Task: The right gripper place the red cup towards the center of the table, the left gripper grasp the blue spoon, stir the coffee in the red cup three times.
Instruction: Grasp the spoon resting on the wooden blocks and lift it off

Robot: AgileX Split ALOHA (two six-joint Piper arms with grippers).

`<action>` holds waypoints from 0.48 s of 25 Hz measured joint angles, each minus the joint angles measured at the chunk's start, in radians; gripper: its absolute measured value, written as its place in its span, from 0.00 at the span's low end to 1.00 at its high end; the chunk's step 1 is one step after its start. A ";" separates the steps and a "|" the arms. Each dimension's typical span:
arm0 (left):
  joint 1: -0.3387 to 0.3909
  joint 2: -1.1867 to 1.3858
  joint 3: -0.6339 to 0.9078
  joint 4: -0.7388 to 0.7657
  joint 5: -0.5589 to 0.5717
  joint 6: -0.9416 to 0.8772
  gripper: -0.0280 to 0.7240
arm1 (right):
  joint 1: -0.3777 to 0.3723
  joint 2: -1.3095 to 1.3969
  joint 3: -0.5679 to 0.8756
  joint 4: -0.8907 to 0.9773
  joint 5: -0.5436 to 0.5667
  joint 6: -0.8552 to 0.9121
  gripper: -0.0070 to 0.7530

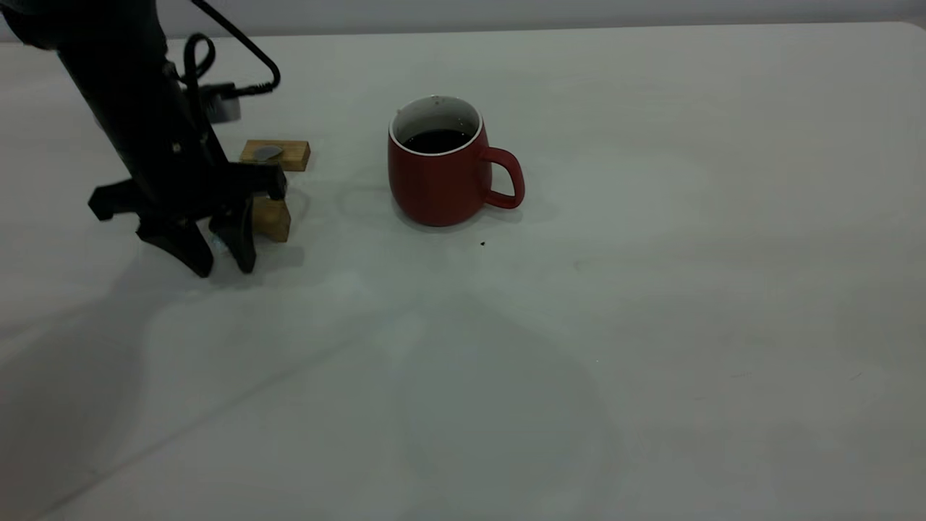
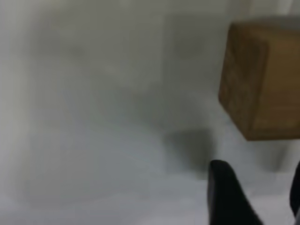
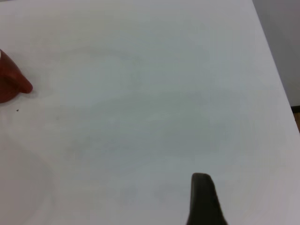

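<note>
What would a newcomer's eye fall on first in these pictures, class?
First the red cup, standing upright near the table's middle with dark coffee inside and its handle toward the right. Next the left gripper, lowered at the left in front of two tan wooden blocks, where the blue spoon's bowl rests.

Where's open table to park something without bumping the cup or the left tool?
Bare table spreads right of the red cup and across the whole near side. The gap between the cup and the wooden blocks is narrower but free. It is crowded at the left, where the left tool stands over the blocks and the blue spoon.
</note>
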 joint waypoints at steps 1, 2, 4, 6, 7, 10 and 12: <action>0.000 0.002 0.000 -0.004 0.000 0.000 0.51 | 0.000 0.000 0.000 0.000 0.000 0.000 0.72; 0.000 0.003 0.000 -0.007 0.000 0.000 0.45 | 0.000 0.000 0.000 0.000 0.000 0.000 0.72; 0.000 0.006 -0.003 -0.010 -0.001 0.000 0.34 | 0.000 0.000 0.000 0.000 0.000 0.000 0.72; 0.000 0.005 -0.008 -0.016 -0.004 -0.001 0.25 | 0.000 0.000 0.000 0.000 0.000 0.000 0.72; 0.000 0.005 -0.009 -0.018 -0.006 -0.001 0.22 | 0.000 0.000 0.000 0.000 0.000 0.000 0.72; 0.000 0.005 -0.009 -0.018 -0.008 -0.002 0.21 | 0.000 0.000 0.000 0.000 0.000 0.000 0.72; 0.000 0.005 -0.009 -0.019 -0.005 -0.002 0.21 | 0.000 0.000 0.000 0.000 0.000 0.000 0.72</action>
